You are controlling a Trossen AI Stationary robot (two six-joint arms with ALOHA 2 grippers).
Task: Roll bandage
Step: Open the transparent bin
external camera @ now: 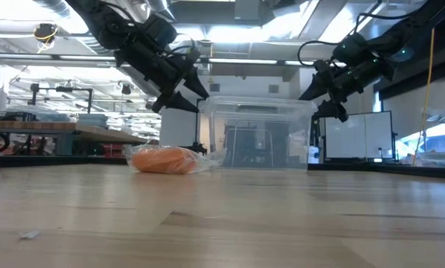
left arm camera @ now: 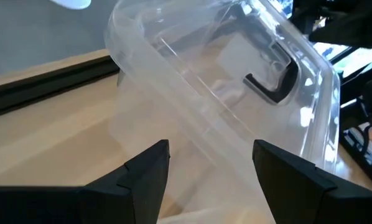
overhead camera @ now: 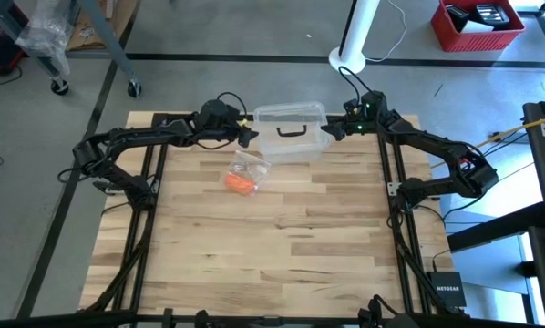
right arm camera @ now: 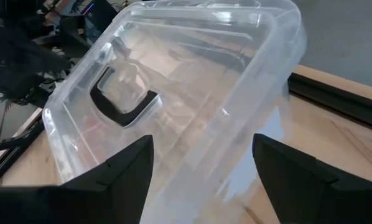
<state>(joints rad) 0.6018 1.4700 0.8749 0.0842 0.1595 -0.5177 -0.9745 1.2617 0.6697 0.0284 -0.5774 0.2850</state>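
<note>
The orange bandage (overhead camera: 240, 183) lies as a small roll inside a clear plastic wrapper (overhead camera: 251, 167) on the table, near of the box; it also shows in the low view (external camera: 163, 159). A clear plastic box (overhead camera: 289, 132) with a black handle (left arm camera: 276, 84) stands at the table's far middle. My left gripper (overhead camera: 248, 135) is open at the box's left end, above the table (left arm camera: 211, 149). My right gripper (overhead camera: 330, 130) is open at the box's right end (right arm camera: 201, 143). Neither gripper is near the bandage. My left gripper's open fingers (left arm camera: 148, 168) point at the box's left end (left arm camera: 192, 124) from the table's left, slanting down. I cannot tell whether they touch it. My right gripper's open fingers (right arm camera: 285, 162) point at the box's right end (right arm camera: 236, 124) from the table's right. I cannot tell whether they touch it.
The box (external camera: 256, 134) stands between the two grippers (external camera: 181, 98) (external camera: 319, 104) near the table's far edge. Bare wooden table (overhead camera: 282, 255) lies near of the bandage. Black frame rails (overhead camera: 149, 210) run along both sides of the table.
</note>
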